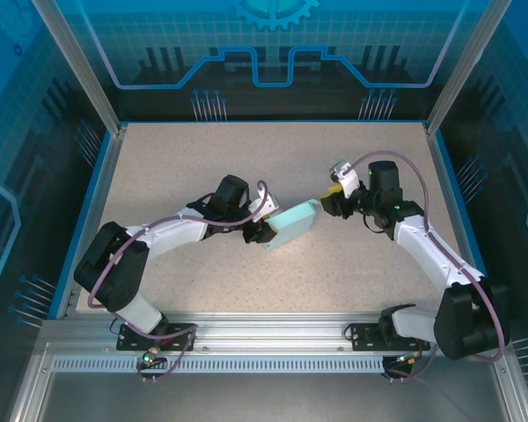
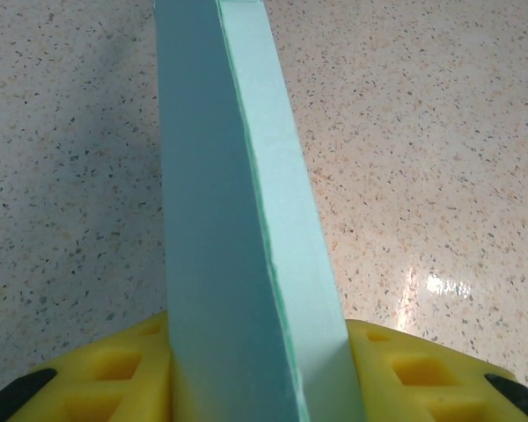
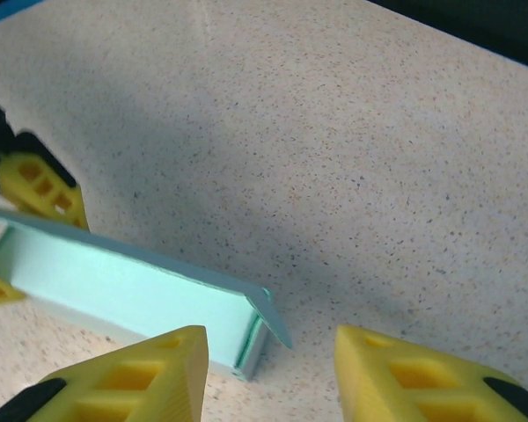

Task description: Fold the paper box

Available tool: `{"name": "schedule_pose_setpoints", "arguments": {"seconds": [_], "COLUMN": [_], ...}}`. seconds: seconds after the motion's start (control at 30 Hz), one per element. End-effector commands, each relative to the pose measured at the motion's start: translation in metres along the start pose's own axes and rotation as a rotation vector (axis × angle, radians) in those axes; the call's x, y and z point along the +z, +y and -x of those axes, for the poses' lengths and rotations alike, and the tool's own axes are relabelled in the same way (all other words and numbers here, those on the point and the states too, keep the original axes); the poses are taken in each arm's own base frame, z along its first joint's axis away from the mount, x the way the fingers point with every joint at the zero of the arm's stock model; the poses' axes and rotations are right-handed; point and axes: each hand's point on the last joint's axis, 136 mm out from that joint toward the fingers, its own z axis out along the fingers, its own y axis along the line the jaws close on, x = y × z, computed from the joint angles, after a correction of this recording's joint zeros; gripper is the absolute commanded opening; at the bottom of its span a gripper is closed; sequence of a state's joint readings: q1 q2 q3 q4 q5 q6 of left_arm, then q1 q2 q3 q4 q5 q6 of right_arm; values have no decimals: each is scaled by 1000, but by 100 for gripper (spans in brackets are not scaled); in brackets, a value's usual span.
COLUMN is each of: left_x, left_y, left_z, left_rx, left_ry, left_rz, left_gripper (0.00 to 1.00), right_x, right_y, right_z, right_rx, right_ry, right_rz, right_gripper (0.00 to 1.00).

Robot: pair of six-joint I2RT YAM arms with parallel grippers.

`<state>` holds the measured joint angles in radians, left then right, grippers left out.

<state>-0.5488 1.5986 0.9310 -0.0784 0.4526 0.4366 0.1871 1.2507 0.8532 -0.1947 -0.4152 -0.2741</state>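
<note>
1. The paper box (image 1: 292, 224) is thin pale cyan card, matt and smooth, with crisp cut edges.
2. The table (image 1: 246, 158) has a hard, beige, speckled top like stone. It is smooth, with a soft sheen that catches a bright spot of light.
3. The fingers (image 3: 132, 374) are matt yellow moulded material, plastic or rubber, with recessed pockets.
4. The arms (image 1: 427, 246) have white, slightly glossy plastic shells and matt black joints.
5. The cables (image 1: 396, 156) have smooth purple sleeves.
6. The rail (image 1: 264, 330) is bare silver metal with a dull shine.
</note>
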Motion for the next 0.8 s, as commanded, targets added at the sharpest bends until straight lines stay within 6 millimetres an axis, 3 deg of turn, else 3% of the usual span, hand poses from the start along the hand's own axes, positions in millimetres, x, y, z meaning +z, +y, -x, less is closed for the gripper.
{"name": "schedule_pose_setpoints", "arguments": {"seconds": [0.0, 0.3, 0.53, 0.77], "left_x": [-7, -7, -7, -7], "left_y": [-12, -9, -7, -6], "left_z": [7, 8, 8, 9], "left_rx": [41, 37, 30, 26], "left_ry": [-9, -9, -8, -9], "left_rz": [-65, -53, -46, -40], "left_gripper": [27, 27, 27, 27], "right_x": [3, 32, 40, 47], "right_y": [4, 14, 7, 12], "right_z": [-5, -25, -31, -34], "right_rx": [-131, -175, -190, -186], "right_ry": [38, 179, 227, 229], "right_rz": [82, 165, 140, 142], "right_gripper": [43, 39, 20, 11]}}
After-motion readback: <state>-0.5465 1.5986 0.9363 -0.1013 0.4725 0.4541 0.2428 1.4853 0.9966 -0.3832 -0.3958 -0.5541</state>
